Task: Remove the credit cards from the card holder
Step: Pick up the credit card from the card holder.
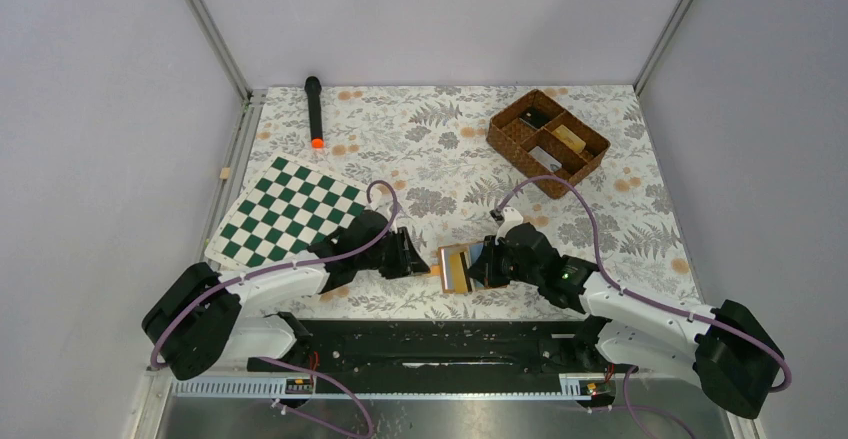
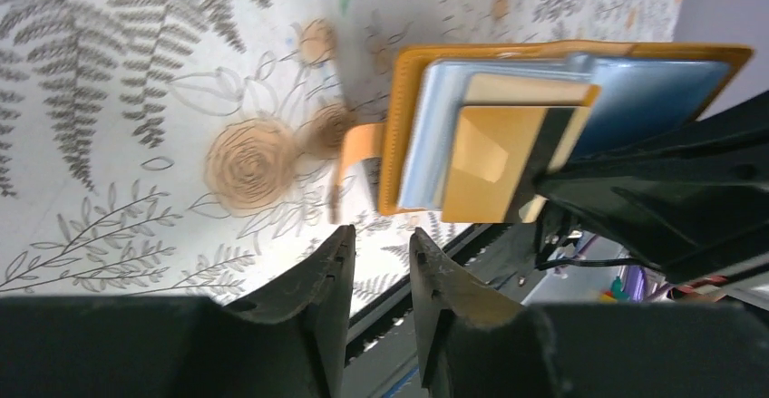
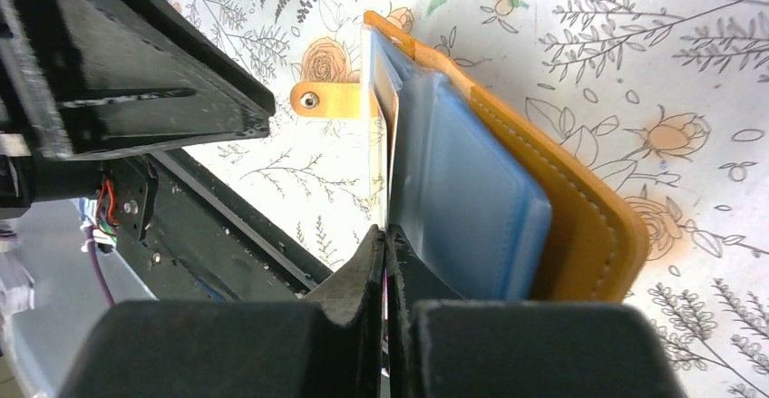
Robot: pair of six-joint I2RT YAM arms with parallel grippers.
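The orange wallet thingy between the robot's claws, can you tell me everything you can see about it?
The small orange-tan leather-like folding card holder has pale stitching round its edge and a little strap with a metal snap. It is open, showing light blue inner layers and a beige card. It is turned with its inside facing up, between the two arms, near the table's front. The right claw is pinched shut on a thin inner layer. The left claw sits beside it, slightly open, not touching.
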